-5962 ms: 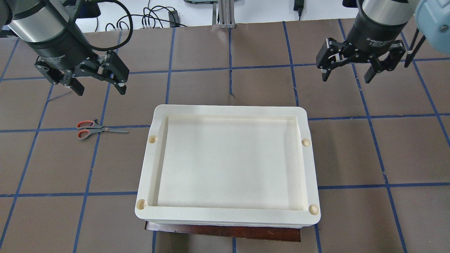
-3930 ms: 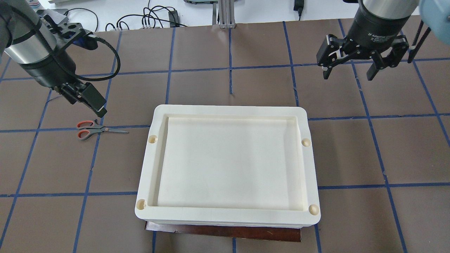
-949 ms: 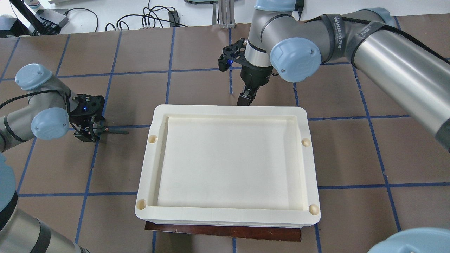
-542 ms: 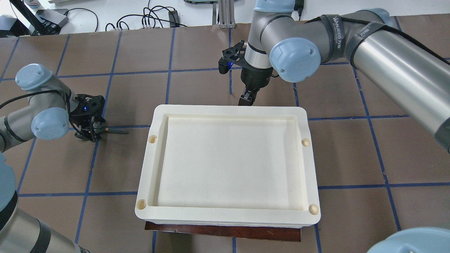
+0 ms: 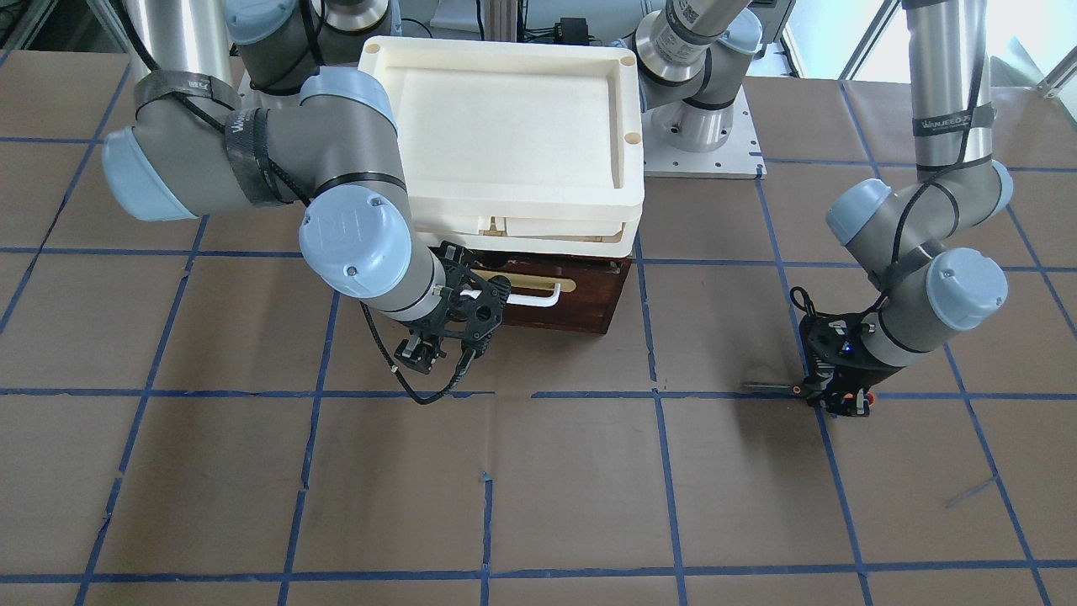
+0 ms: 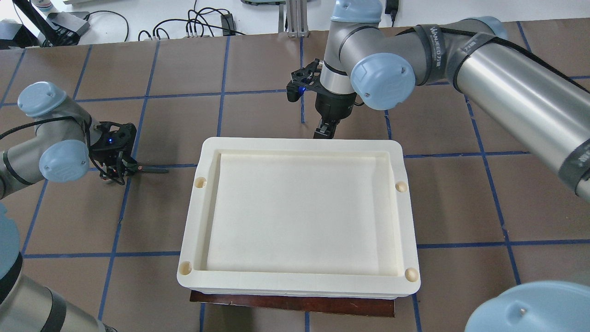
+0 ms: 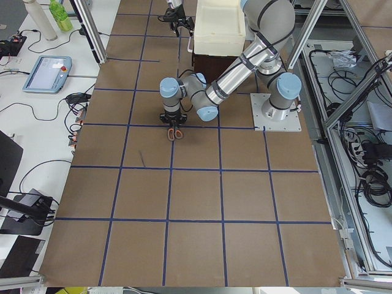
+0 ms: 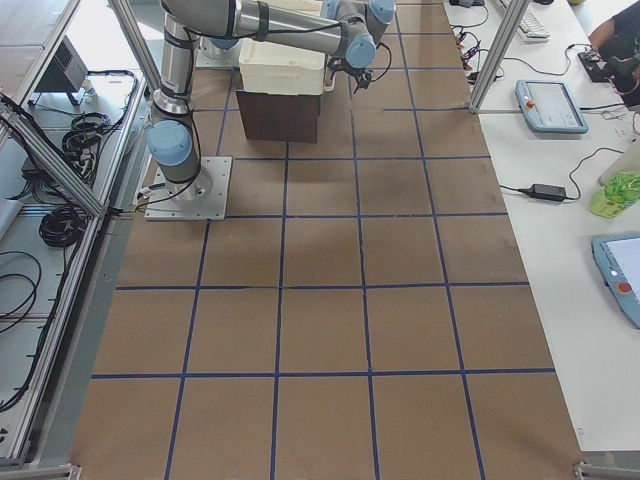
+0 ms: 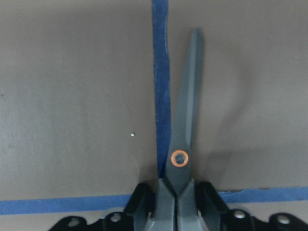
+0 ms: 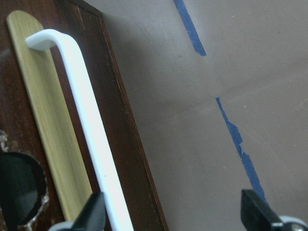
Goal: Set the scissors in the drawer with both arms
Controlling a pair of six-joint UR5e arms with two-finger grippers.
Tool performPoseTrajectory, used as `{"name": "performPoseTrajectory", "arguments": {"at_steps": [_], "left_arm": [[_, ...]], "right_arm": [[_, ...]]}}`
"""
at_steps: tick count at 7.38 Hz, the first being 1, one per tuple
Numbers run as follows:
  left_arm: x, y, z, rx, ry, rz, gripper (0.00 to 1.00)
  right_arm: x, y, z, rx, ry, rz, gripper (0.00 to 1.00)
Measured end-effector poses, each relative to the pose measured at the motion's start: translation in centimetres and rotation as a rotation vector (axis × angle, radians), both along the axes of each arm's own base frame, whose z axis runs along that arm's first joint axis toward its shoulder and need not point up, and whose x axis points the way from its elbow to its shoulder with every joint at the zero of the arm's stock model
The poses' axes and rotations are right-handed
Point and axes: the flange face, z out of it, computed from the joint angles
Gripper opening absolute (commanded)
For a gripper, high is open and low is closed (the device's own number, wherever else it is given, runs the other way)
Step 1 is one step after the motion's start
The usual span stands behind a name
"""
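Left hand (image 6: 118, 173) closing on scissors (image 6: 152, 170), blades along blue tape (image 9: 161, 72), tips toward robot's right.

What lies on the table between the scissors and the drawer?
Between the scissors and drawer, only bare table crossed by blue tape, in the front-facing view.

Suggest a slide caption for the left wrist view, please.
Left gripper closing on the scissors, closed blades beside a blue tape line.
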Motion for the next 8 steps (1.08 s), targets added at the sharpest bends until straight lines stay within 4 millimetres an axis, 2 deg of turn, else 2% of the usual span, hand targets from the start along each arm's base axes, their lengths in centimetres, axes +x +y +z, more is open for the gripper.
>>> {"name": "performPoseTrajectory", "arguments": {"at_steps": [3, 8], "left_arm": [[0.3, -0.7, 1.1, -0.02, -0.008, -0.004, 0.16], [0.5, -1.1, 1.7, -0.028, -0.013, -0.009, 0.16]], "right_arm": [[0.0, 0.0, -0.7, 0.017, 0.003, 0.0, 1.0], [-0.1, 0.2, 0.1, 0.034, 0.01, 0.001, 1.0]]}}
